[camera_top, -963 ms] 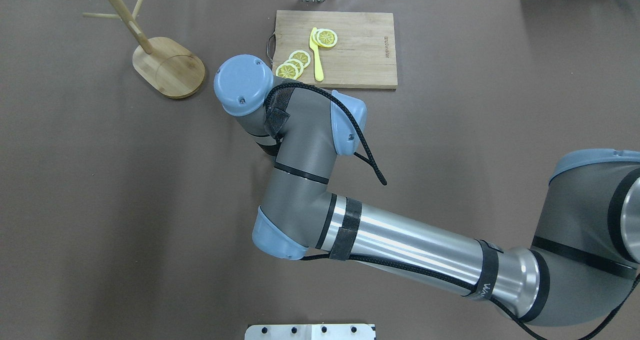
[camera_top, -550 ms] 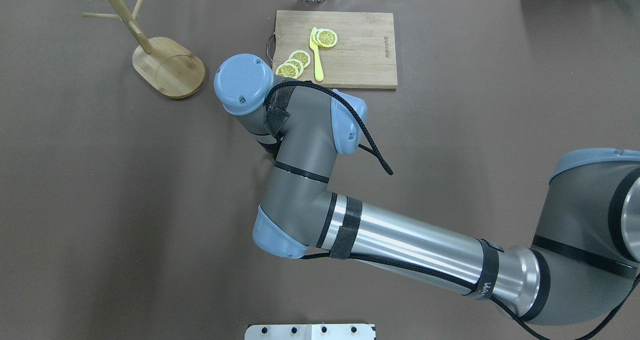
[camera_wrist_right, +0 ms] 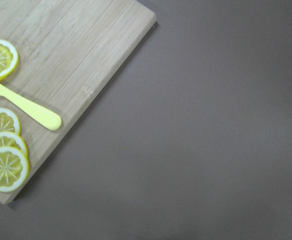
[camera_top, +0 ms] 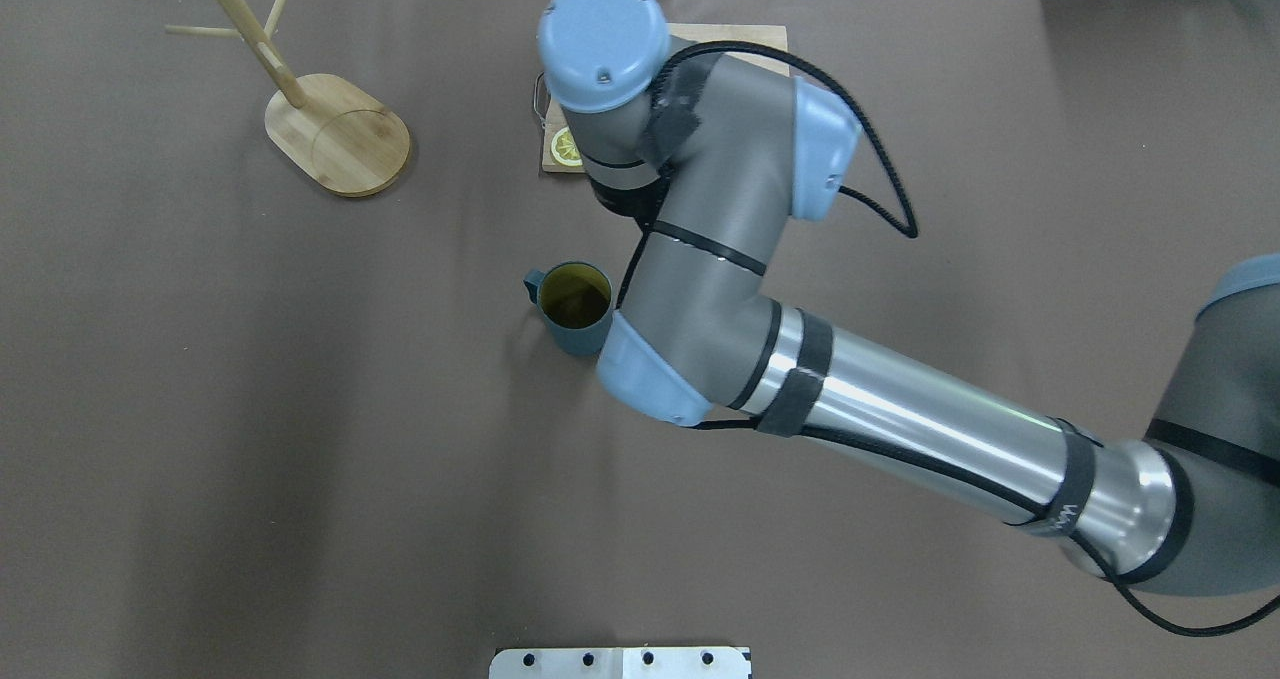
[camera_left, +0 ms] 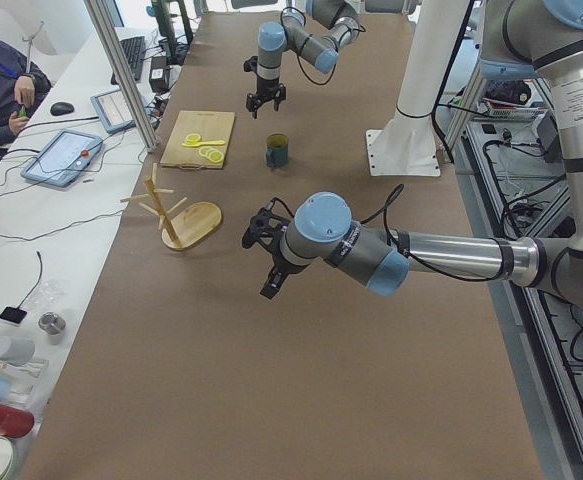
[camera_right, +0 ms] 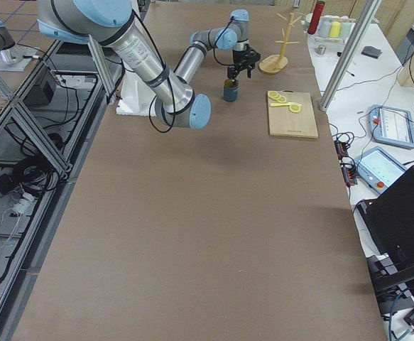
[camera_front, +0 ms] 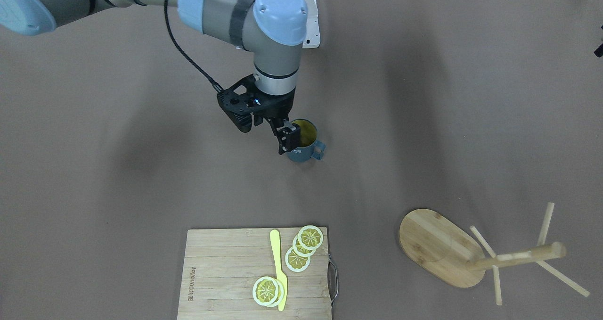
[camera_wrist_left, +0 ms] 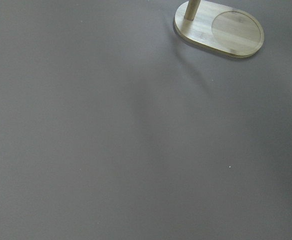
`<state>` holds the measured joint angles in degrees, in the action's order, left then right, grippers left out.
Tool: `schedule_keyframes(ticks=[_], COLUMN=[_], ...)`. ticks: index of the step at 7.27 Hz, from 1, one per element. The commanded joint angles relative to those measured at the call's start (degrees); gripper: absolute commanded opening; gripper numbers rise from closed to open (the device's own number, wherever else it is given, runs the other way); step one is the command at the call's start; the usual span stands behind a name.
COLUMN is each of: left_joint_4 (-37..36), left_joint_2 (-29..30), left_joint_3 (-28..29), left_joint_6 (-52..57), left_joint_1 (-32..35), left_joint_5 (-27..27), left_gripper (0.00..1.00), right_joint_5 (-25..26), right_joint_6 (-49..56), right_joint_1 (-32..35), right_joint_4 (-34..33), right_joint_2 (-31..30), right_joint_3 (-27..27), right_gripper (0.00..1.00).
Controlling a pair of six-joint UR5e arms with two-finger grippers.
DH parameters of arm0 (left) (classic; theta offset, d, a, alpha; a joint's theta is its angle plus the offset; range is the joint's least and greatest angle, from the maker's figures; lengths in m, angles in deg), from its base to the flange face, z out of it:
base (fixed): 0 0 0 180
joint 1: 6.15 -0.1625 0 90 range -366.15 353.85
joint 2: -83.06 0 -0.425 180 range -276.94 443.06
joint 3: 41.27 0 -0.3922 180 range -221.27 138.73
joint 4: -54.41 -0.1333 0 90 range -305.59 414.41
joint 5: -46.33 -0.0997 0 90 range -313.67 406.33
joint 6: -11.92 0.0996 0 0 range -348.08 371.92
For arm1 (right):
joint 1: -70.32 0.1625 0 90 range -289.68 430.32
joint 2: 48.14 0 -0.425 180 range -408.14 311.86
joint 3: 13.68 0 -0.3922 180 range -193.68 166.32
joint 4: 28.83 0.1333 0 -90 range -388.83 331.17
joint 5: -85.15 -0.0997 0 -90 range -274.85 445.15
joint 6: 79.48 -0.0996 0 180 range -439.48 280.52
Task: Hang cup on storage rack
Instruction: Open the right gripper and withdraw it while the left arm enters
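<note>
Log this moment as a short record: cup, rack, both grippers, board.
cup: upright on the table, handle toward the robot's left, not held
storage rack: on the robot's left, apart from the cup, pegs bare
right gripper: open, higher than the cup and off to its right
left gripper: hovers over bare table, open
cutting board: holds lemon slices and a yellow knife

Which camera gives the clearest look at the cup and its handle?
Overhead exterior: the cup shows its full rim, yellow-green inside and handle clearly. In exterior front-facing the right gripper overlaps its rim. Both side views show it small and far off. Neither wrist camera shows it.
</note>
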<state>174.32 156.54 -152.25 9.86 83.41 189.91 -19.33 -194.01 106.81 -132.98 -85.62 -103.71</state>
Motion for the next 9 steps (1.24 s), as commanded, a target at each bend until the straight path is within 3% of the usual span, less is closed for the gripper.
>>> schedule_keyframes(ticks=[1,4,5,7,9], left_joint_4=[2.3,14.3,15.3,22.3,24.9], left_joint_2=[5.6,10.0,12.5,13.4,16.1], left_joint_3=[-0.1,0.6,0.6,0.6,0.6], left_joint_6=[-0.9,-9.0,-11.1,-15.4,-18.2], left_joint_1=[-2.5,-9.9,-12.9,-23.7,-32.8], left_joint_5=[0.5,0.3,-1.0,-12.0,-22.1], left_gripper=[0.99,0.99,0.99,0.99,0.99], right_joint_5=[-3.3,-11.4,-13.2,-17.0,-20.8], right_joint_6=[14.9,44.6,53.2,67.6,85.7], right_joint_1=[7.2,20.6,24.0,29.9,38.1], right_joint_4=[0.3,1.2,3.5,11.0,11.2], right_joint_2=[-12.1,-21.7,-25.8,-34.9,-41.9], right_joint_3=[-9.1,-9.1,-9.1,-8.8,-8.4], right_gripper=[1.00,1.00,1.00,1.00,1.00])
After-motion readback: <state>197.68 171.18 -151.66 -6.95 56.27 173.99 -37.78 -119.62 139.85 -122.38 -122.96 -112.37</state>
